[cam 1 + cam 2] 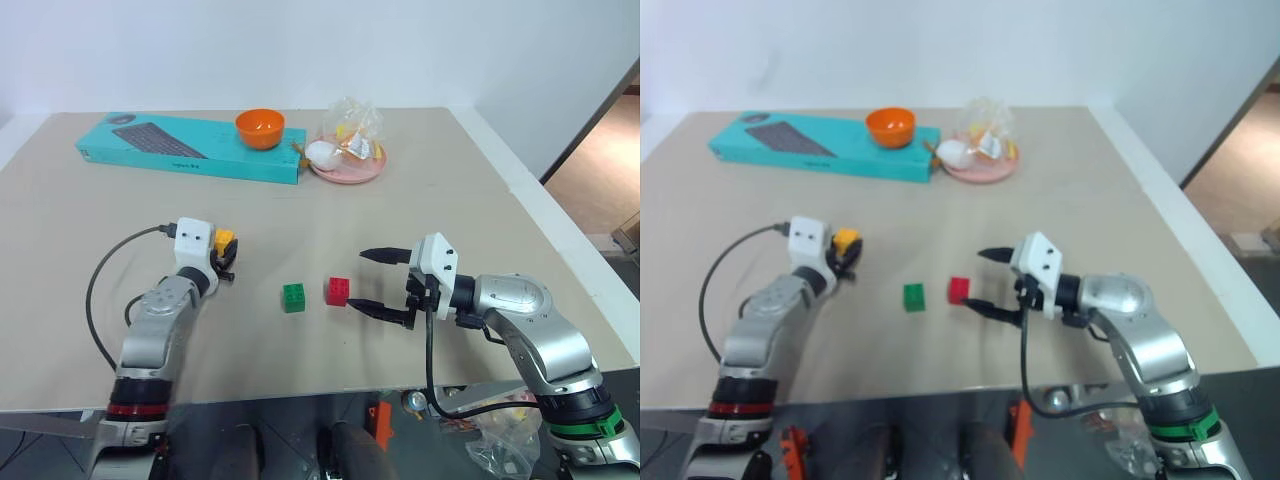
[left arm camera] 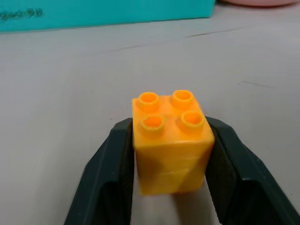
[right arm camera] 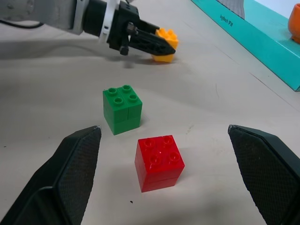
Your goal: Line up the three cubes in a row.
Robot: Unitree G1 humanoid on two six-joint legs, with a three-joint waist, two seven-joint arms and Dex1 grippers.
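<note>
Fingers of left gripper [image 2: 171, 154] clamp yellow cube [image 2: 169, 140], studs up; right gripper [image 3: 166, 164] fingers spread wide, flanking red cube [image 3: 159, 161].

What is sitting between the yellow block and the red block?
The green cube sits between the yellow cube and the red cube, right beside the red one. The right wrist view shows it most clearly.

Both head views look down over the table [image 1: 420, 180]. Each wrist camera sits close behind its pincer, facing along the fingers; both catch the yellow cube [image 2: 169, 140].
</note>
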